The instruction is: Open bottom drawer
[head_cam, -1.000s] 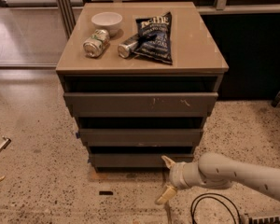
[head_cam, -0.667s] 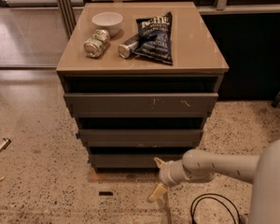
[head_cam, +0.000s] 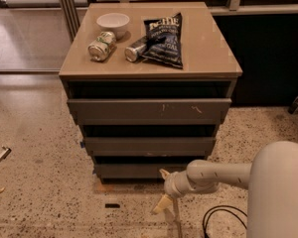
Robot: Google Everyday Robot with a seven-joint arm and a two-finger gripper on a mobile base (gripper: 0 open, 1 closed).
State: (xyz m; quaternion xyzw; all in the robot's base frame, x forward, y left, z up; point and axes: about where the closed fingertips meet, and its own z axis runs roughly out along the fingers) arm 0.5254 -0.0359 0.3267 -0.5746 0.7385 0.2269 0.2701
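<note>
The bottom drawer (head_cam: 131,170) is the lowest and smallest dark grey front of the cabinet, plain and without a handle. It stands nearly flush and none of its tray shows. My gripper (head_cam: 162,190) is low in front of the drawer's right end, just above the floor. Its pale fingers (head_cam: 164,174) are spread apart, the upper one touching or almost touching the drawer's lower edge. It holds nothing. The white arm (head_cam: 218,175) reaches in from the lower right.
The mid-sized drawer front (head_cam: 149,146) and the largest scratched front (head_cam: 149,111) are above. On the cabinet top (head_cam: 208,48) lie a white bowl (head_cam: 113,21), two cans (head_cam: 102,45) and a chip bag (head_cam: 164,38). A black cable (head_cam: 223,222) lies on the floor at right.
The arm has swung left and closer to the cabinet, bringing the gripper a little left and lower in front of the bottom drawer's right end. The drawers have not moved.
</note>
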